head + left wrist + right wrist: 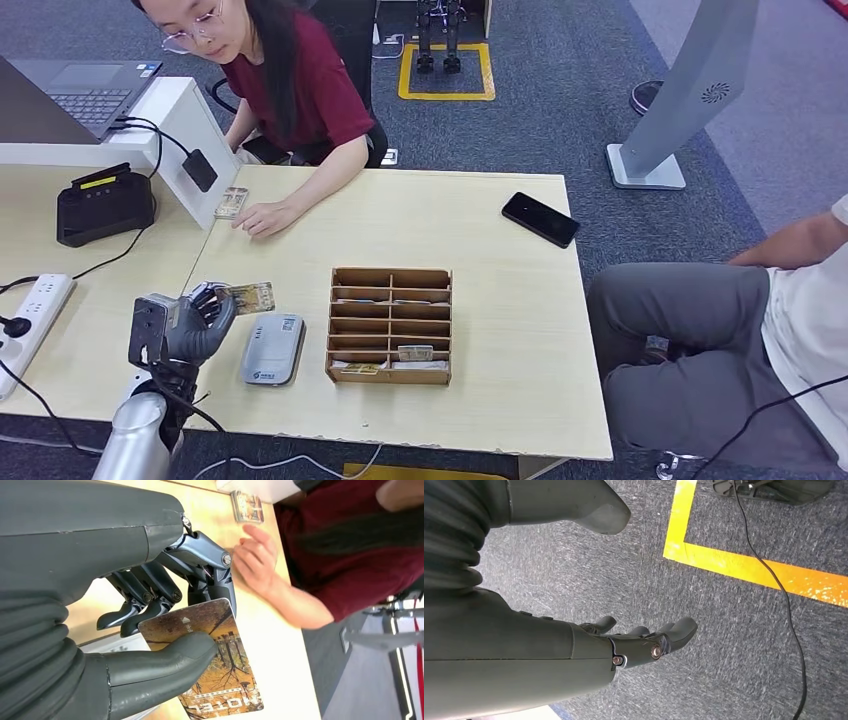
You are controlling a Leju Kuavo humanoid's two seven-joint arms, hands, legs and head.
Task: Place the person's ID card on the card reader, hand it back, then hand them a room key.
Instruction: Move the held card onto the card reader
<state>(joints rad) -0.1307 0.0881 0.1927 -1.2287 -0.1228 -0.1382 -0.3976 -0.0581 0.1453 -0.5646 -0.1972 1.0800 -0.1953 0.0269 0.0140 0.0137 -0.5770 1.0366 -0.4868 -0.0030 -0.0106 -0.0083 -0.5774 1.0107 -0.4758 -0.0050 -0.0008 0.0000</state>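
Left hand (pixel 200 322) pinches the card (pixel 250 297) just above the reader (pixel 272 349), right hand (pixel 644 642) hangs slack and empty; handover looks next, calling for a reach far toward the person's hand (pixel 262 217)

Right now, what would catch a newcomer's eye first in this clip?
The left hand holds a card printed HOTEL between thumb and fingers, raised just above the grey card reader near the table's front edge. Beside the reader stands a wooden slotted box with a few cards in it. Across the table, a person in a dark red shirt rests a hand beside another card.
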